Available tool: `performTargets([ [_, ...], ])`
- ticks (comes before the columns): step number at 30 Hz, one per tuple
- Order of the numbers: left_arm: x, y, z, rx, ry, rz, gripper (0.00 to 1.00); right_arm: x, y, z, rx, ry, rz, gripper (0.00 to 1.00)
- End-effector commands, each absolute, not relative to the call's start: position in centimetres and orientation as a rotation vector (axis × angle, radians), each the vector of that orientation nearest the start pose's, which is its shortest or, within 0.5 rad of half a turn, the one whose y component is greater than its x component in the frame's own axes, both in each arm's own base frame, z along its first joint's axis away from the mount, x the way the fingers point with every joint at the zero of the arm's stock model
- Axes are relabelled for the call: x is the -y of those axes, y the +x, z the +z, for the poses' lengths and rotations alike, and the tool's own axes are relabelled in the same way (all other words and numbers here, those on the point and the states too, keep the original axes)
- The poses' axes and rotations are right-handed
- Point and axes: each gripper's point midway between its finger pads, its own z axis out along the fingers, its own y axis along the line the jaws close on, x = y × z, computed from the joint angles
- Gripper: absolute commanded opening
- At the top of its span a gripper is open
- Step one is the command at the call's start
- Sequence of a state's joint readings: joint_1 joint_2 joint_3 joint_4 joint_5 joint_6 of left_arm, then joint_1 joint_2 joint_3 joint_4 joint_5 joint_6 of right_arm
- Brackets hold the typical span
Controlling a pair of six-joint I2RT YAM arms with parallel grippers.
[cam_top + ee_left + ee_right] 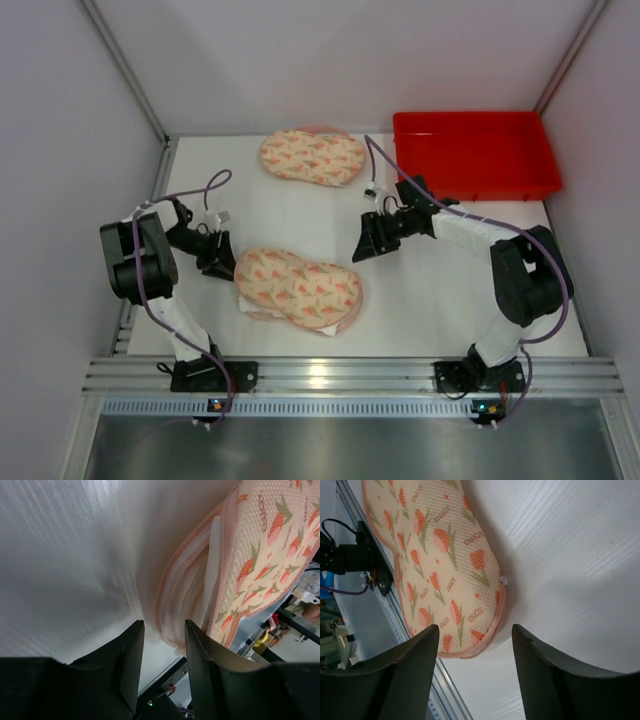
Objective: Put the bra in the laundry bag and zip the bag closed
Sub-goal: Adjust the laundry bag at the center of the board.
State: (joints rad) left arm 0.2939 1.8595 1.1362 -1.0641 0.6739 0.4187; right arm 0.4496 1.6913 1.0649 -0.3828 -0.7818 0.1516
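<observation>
The laundry bag point(298, 287) is lying flat on the table point(440, 300), front and left of centre. A white pad, seemingly the bra point(215, 555), is showing inside its gaping left edge. The left gripper point(164, 625) is sitting just at that edge, jaws slightly parted and empty. The right gripper point(475, 630) is hovering to the bag's right, spread wide, holding nothing. A second printed bag point(312, 157) and a red bin point(475, 152) are lying farther back.

You had the top camera high behind the arm bases point(205, 375), looking steeply down over the whole table point(300, 215). Your left wrist camera sat low and very close to the near laundry bag point(260, 555). The right wrist one saw that same bag from farther off, and all three views shared it.
</observation>
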Motion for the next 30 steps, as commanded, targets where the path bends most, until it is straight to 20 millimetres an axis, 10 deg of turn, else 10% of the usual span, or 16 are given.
performTargets([
  [1,3.3,25.6,4.4,-2.864,0.064,-1.202,0.43,-26.2,28.0,12.0,-2.394,-0.663,1.268,0.63],
  [7,4.4,26.7,3.2,-2.858,0.041,-1.316,0.20,-26.2,29.3,12.7,-2.364,-0.645,1.292,0.73],
  [12,5.5,32.8,3.8,-2.813,0.181,-1.242,0.00,-26.1,29.3,12.5,-2.362,-0.631,1.312,0.75],
  [19,10.4,42.3,3.7,-2.731,0.528,-1.038,0.03,-25.6,29.0,11.3,-2.392,-0.573,1.317,0.74],
  [26,21.6,40.7,3.1,-2.635,0.962,-1.087,0.11,-25.7,29.3,10.0,-2.387,-0.508,1.316,0.65],
  [30,23.9,40.7,3.7,-2.665,0.952,-0.980,0.13,-25.3,28.8,9.0,-2.401,-0.482,1.289,0.57],
])
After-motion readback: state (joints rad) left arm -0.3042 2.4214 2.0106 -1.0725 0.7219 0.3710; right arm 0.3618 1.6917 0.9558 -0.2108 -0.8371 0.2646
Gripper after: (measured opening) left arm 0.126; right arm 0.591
